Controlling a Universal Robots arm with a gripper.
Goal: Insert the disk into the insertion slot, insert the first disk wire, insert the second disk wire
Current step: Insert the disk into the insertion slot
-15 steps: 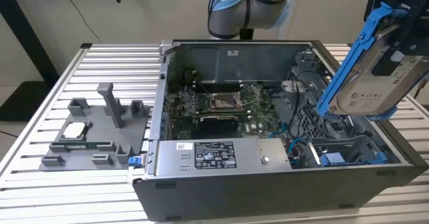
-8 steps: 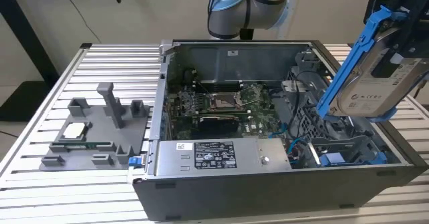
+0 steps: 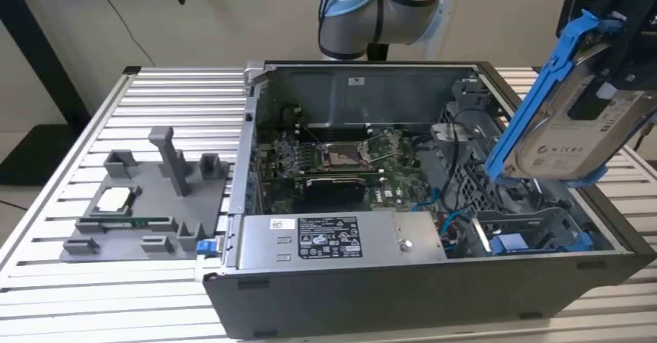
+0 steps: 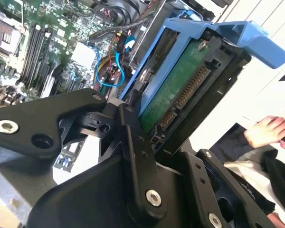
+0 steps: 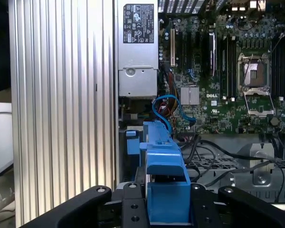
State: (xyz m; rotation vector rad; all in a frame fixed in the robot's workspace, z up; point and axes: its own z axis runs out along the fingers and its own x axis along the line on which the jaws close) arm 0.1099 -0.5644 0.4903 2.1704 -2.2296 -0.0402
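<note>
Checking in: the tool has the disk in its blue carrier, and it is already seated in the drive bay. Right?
Not seated. The tool does hold the disk in its blue carrier, but the exterior view shows it tilted in the air above the open computer case, clear of the drive bay below.

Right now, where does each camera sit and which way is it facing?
Exterior view: off the arm, looking down into the open computer case; the arm shows beyond it.
First wrist view: on the wrist, looking past the gripper at the motherboard.
Second wrist view: on the wrist, looking along the gripper's links at the disk; a person's hand shows.
Both wrist views share the gripped disk and motherboard.
</note>
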